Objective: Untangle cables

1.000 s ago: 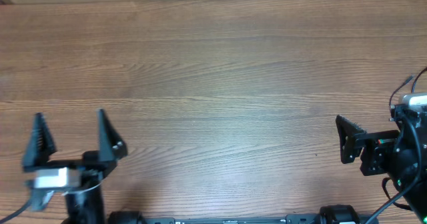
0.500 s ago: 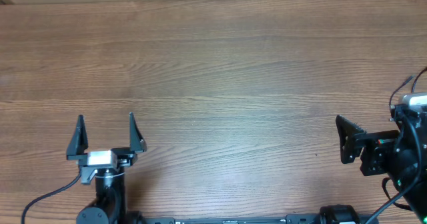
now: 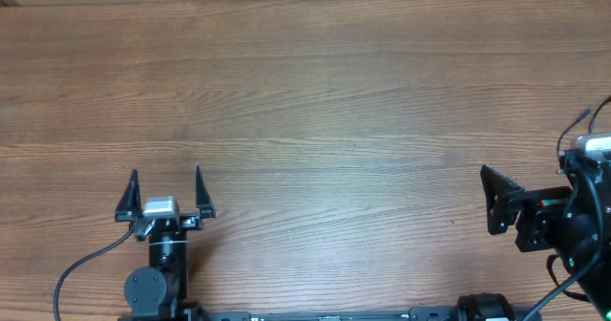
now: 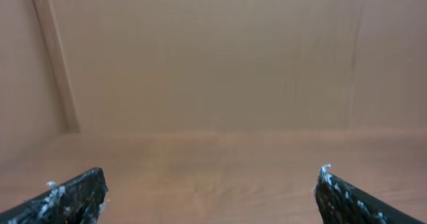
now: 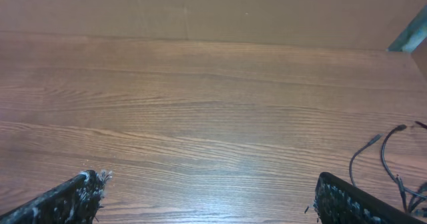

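Observation:
Thin black cables (image 5: 365, 151) with small plug ends lie at the far right of the wooden table (image 3: 334, 101), just right of my right gripper's fingers. In the overhead view only a short stretch of the cables (image 3: 579, 122) shows by the right edge; the remainder is hidden by the arm or out of frame. My right gripper (image 5: 208, 201) is open over bare wood, and from overhead it (image 3: 496, 202) sits at the right side. My left gripper (image 3: 164, 189) stands open at the front left, nothing between its fingers. The left gripper (image 4: 208, 197) faces the back wall.
A brown cardboard wall (image 4: 213, 57) closes off the back of the table. The left arm's own thick black wire (image 3: 78, 268) loops near the front edge. The right arm's body (image 3: 573, 225) fills the right front corner.
My left arm has swung right and pulled back toward its base, its open gripper now pointing straight to the back. The right arm has not moved.

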Action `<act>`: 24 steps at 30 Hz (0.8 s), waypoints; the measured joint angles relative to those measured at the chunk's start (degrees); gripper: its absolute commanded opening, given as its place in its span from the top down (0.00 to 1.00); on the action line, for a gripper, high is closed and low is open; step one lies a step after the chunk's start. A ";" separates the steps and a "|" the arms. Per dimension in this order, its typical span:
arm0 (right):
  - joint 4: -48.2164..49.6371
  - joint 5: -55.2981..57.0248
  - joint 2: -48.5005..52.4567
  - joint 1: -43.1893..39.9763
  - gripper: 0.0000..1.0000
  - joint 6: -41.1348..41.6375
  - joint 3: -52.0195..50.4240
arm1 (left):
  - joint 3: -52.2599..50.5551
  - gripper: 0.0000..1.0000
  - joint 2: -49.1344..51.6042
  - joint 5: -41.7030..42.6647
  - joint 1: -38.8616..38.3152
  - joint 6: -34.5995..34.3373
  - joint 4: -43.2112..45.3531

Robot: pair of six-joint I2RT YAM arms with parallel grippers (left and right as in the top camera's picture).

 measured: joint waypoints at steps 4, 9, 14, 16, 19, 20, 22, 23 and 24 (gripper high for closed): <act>0.02 0.02 0.00 0.00 0.00 0.02 0.00 | -0.02 0.00 0.00 -0.02 0.68 0.00 -8.92; 0.04 0.02 0.00 0.00 0.00 0.02 0.00 | -0.02 0.00 -0.04 0.00 0.68 0.37 -10.73; 0.02 0.02 0.00 0.00 0.00 0.02 0.00 | -0.02 0.01 -0.07 0.00 0.68 0.37 -10.71; 0.02 0.02 0.00 0.00 0.00 0.02 0.00 | -0.02 0.00 -0.07 0.02 0.68 0.37 -10.71; 0.02 0.02 0.00 0.00 0.00 0.02 0.00 | -0.02 0.00 -0.07 0.00 0.68 0.39 -10.71; 0.02 0.02 0.00 0.00 0.00 0.00 0.00 | -0.02 0.00 -0.07 0.00 0.68 0.39 -10.69; 0.04 0.02 0.00 0.00 0.00 0.02 0.00 | -0.02 0.00 -0.07 0.02 0.68 0.39 -10.71; 0.02 0.04 0.00 0.00 0.00 0.00 0.00 | -0.02 0.00 -0.07 0.00 0.68 0.39 -10.71; 0.04 0.02 0.00 0.00 0.00 0.02 0.00 | -0.02 0.00 -0.07 0.02 0.68 0.39 -10.71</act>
